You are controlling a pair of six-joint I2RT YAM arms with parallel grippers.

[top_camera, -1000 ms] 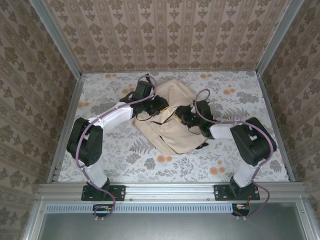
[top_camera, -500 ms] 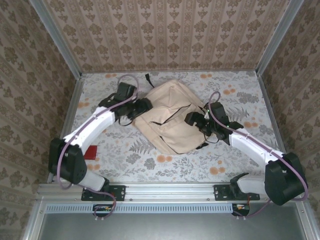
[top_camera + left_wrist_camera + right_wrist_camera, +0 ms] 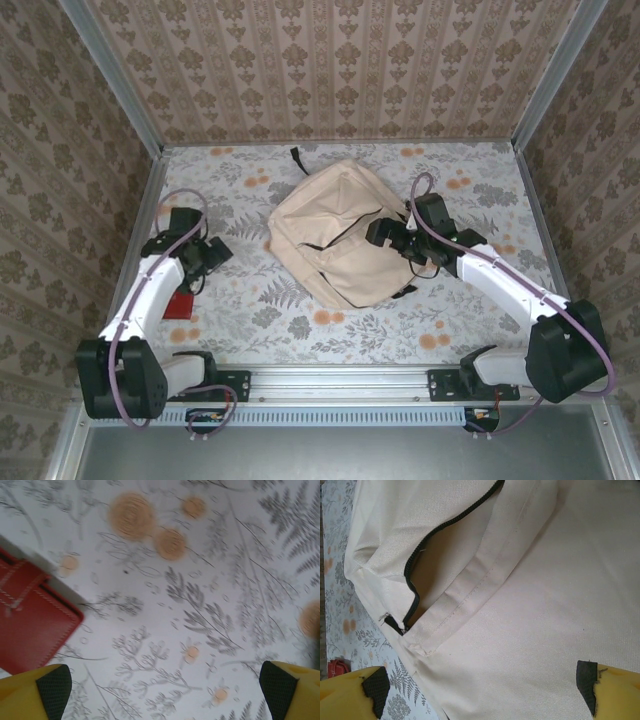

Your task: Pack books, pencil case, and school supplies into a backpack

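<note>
Looks like a fetching step: left pincer [image 3: 207, 252] spread wide and empty above the flowered worktop [image 3: 350, 330], a red wallet [image 3: 30, 625] just beside it, the backpack [image 3: 330, 240] well apart on its far side. Right pincer [image 3: 385, 232] equally wide, gripping nothing, poised close over the backpack with a black zip [image 3: 415, 575] gaping beneath. Next, probably: sliding the left pincer over the wallet, closing on its edge, carrying it to that gap.
</note>
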